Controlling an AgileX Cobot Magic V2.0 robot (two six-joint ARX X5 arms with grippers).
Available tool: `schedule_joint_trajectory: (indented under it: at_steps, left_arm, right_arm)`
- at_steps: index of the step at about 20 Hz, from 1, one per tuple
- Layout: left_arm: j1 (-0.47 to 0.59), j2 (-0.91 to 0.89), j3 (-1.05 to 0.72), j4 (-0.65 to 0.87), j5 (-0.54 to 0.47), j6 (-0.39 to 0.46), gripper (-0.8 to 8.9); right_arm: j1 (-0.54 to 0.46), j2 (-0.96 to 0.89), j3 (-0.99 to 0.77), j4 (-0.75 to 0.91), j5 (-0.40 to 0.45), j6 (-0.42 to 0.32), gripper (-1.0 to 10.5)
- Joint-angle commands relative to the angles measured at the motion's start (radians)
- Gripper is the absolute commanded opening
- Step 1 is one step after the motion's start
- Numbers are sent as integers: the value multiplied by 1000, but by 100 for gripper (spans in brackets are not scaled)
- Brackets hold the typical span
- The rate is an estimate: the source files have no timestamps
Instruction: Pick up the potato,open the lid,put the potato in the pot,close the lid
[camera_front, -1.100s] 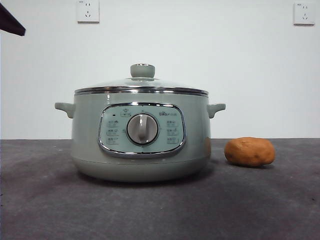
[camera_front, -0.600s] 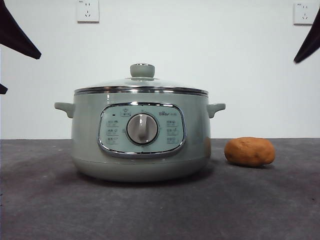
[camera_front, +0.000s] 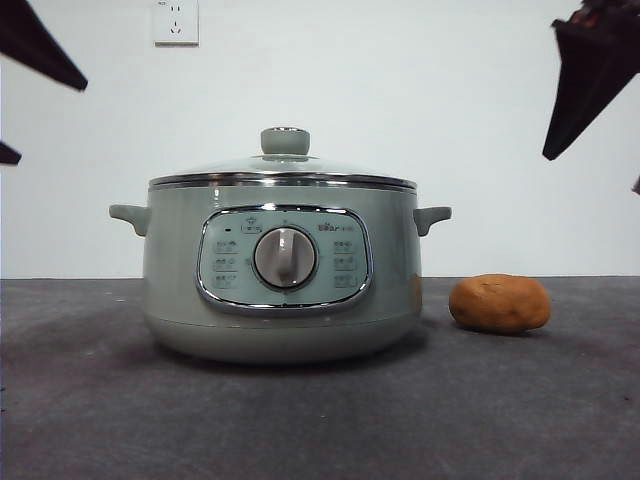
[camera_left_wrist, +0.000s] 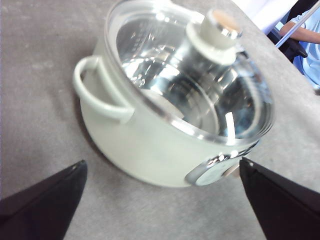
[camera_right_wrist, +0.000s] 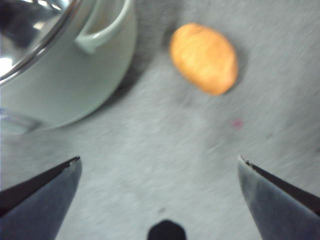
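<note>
White wall is backing a dark grey table (camera_front: 90, 420), and nothing on it is yet being touched. I am holding my left claw (camera_left_wrist: 160, 200) off to the side of the pot (camera_front: 280, 300), spread wide and carrying nothing, looking down at the knob (camera_left_wrist: 216, 27), I judge so as to be ready for the lid (camera_front: 282, 172). That lid is sitting shut on the pot, and through the glass I am seeing only bare shiny steel. Just beside the pot, apart from it, the potato (camera_front: 499, 303) is lying on the table. My right claw (camera_right_wrist: 160, 185) is hanging above it, also wide open and bare, likely lining up for the pick.
</note>
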Motion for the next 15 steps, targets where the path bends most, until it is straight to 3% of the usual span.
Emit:
schedule_joint_trajectory:
  at_steps: [1,6,15]
  left_arm:
    - [-3,27,67,-76,6,32,628]
    - [-4,105,222,-274,6,124,628]
    - [-5,173,236,-304,5,133,628]
  right_arm:
    - [11,90,84,-28,51,-83,795]
    - [16,276,207,-45,97,-212,795]
    - [24,500,224,154,109,-368,793]
